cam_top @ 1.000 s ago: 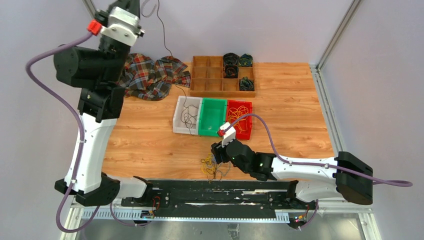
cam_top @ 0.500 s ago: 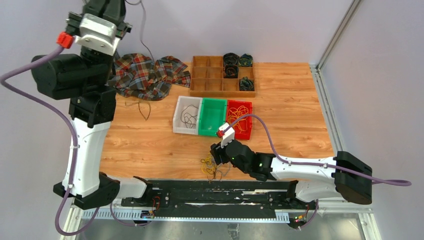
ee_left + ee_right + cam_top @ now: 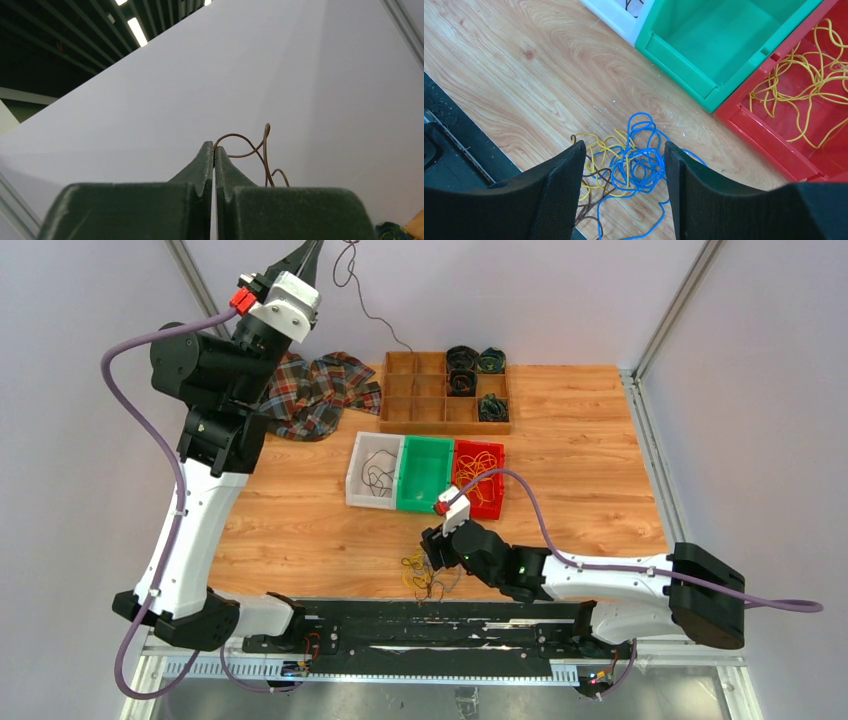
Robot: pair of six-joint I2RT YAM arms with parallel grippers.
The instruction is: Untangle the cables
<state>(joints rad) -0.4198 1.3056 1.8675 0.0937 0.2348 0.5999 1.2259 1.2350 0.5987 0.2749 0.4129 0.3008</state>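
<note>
The cables [image 3: 640, 165] are a small clump of blue, yellow and brown cord on the wood near the table's front edge, also seen from above [image 3: 418, 576]. My right gripper [image 3: 623, 155] is open and hovers just above the clump, one finger on each side; from above it sits at the clump's right [image 3: 434, 560]. My left gripper [image 3: 312, 248] is raised high at the back left and shut on a thin brown cable [image 3: 372, 318] that hangs down toward the wooden tray. In the left wrist view the shut tips [image 3: 214, 150] pinch that cable [image 3: 264, 150].
Three bins stand mid-table: white [image 3: 352, 480] with a dark cable, green [image 3: 425, 475], and red [image 3: 497, 485] with yellow cables [image 3: 809, 90]. A wooden compartment tray [image 3: 420, 390] with dark coils is at the back. A plaid cloth [image 3: 310, 395] lies back left.
My left arm swung left, then back right and lower, carrying the brown cable; its free end now hangs by the wooden tray. The right arm and the clump have not moved.
</note>
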